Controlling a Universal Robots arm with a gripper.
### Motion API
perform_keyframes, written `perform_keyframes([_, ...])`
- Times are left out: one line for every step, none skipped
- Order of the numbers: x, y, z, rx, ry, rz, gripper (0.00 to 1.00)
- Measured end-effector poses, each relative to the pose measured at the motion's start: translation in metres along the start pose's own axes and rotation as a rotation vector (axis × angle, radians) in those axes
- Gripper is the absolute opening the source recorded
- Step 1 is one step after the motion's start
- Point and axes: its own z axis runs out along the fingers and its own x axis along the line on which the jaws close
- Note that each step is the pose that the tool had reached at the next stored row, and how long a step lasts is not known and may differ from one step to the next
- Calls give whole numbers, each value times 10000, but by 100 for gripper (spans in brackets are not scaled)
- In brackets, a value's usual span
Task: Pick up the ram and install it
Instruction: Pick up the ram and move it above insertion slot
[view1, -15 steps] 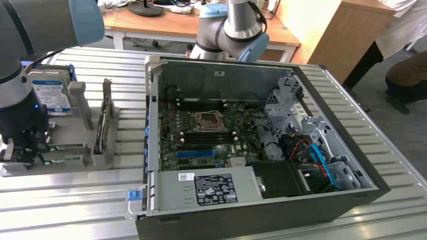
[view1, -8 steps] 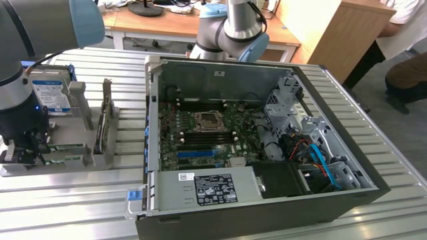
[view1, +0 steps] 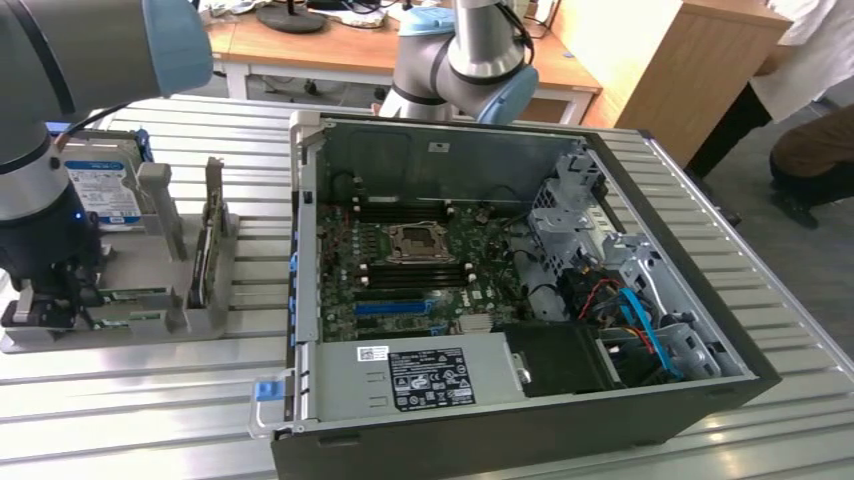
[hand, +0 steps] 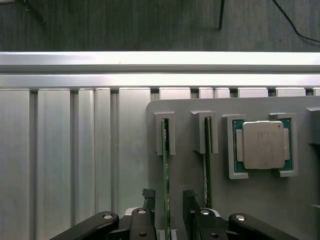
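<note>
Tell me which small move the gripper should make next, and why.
Probably move the open gripper along the ram towards its middle before closing. The jaws stand open, one finger on each side of the thin green stick, which stands on edge in its slot of the grey holder. The neighbouring stick and the processor chip lie outside the jaws.
</note>
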Motion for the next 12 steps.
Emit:
perform_keyframes([0, -11, 0, 1, -1, 1, 36])
perform_keyframes([-1, -23, 0, 1, -1, 0, 36])
perform_keyframes([-1, -36, 0, 0, -1, 0, 36])
perform_keyframes([-1, -48, 0, 0, -1, 1, 36])
perform_keyframes([-1, -59, 0, 0, -1, 0, 36])
perform_keyframes([-2, -71, 0, 0, -1, 0, 36])
perform_keyframes([-2, -82, 0, 1, -1, 0, 36])
perform_keyframes([-2, -93, -1, 0, 0, 0, 36])
perform_keyframes([-3, -103, -1, -1, 0, 1, 36])
perform_keyframes([-3, -116, 0, 0, -1, 1, 36])
perform_keyframes([-3, -128, -1, 0, -1, 1, 36])
perform_keyframes([-3, -140, -1, -1, 0, 1, 36])
